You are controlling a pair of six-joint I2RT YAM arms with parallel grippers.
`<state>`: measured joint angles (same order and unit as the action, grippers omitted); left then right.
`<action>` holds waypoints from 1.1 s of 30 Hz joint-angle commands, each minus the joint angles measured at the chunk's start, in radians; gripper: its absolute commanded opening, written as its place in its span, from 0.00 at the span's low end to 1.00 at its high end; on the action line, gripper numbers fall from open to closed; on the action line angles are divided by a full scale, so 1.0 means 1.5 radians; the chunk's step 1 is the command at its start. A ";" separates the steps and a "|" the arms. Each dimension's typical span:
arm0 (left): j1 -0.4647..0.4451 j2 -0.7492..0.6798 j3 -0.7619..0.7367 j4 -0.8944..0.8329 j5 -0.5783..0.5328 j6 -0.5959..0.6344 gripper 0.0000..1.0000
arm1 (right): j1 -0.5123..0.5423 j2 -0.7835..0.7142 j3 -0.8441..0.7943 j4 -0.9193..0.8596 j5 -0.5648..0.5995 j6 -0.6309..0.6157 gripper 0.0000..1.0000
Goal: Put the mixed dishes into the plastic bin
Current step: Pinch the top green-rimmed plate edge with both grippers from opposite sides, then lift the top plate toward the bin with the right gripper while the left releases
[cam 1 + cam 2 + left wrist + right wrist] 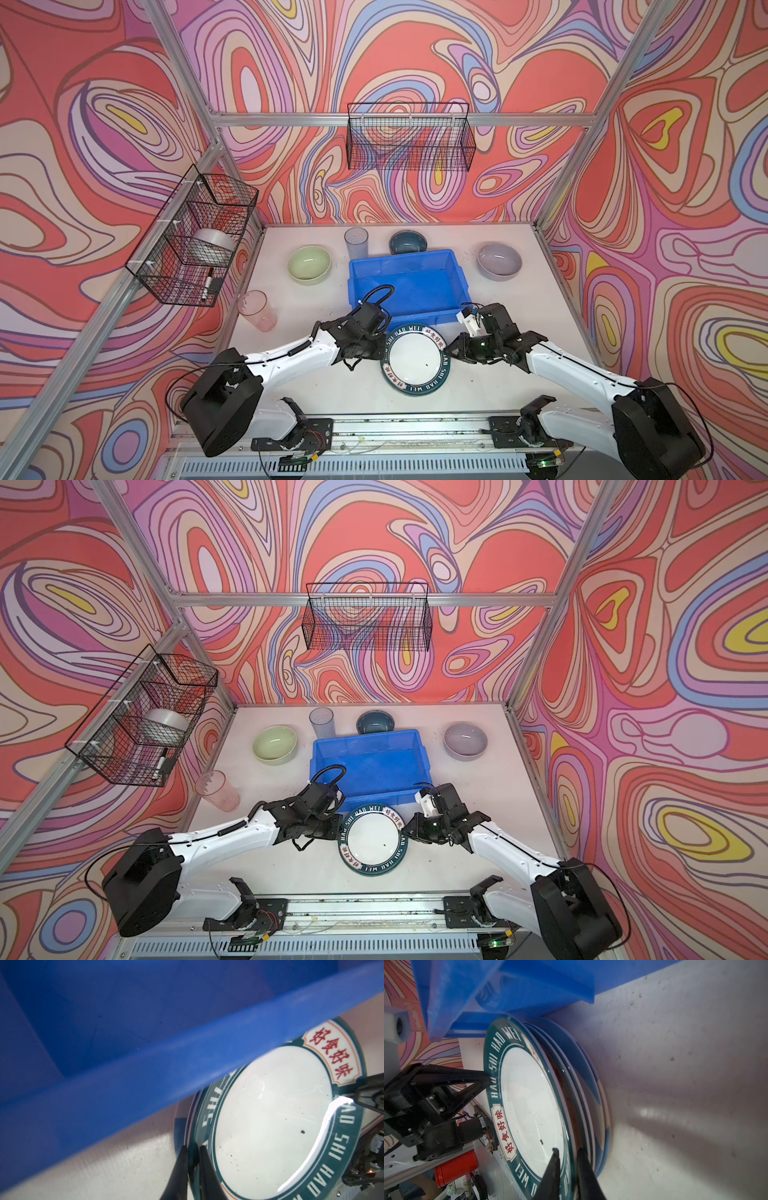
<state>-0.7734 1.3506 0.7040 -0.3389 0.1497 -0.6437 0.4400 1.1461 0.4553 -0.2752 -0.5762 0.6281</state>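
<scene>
Left pincer (pixel 192 1150) and right pincer (pixel 568 1152) clamp the green-lettered plate (pixel 415 359).

1. Place: a robot test cell in a laboratory.
2. Enclosure: an aluminium frame (pixel 374 119) crosses the upper middle; printed swirl panels (pixel 415 62) fill three sides.
3. Base: left arm (pixel 286 353) and right arm (pixel 573 370) stand on a metal rail (pixel 415 432) along the bottom edge.
4. Fittings: wire baskets (pixel 409 137) hang at left and upper centre, above a white tabletop (pixel 519 299).
</scene>
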 commanded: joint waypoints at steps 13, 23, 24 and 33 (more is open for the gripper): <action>-0.014 -0.005 -0.018 0.017 0.027 -0.015 0.15 | 0.010 -0.032 0.005 0.073 -0.053 0.019 0.14; -0.014 -0.049 -0.015 -0.002 0.025 -0.019 0.26 | 0.010 -0.049 0.030 0.007 -0.040 0.008 0.06; -0.014 -0.057 -0.014 -0.005 0.024 -0.017 0.28 | 0.010 -0.050 0.034 -0.002 -0.040 0.006 0.05; -0.013 -0.097 0.024 -0.094 -0.023 -0.006 0.41 | 0.011 -0.056 0.087 -0.080 -0.038 -0.022 0.00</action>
<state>-0.7887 1.2251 0.7006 -0.3973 0.1551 -0.6582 0.4496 1.0809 0.5343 -0.3756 -0.6006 0.6205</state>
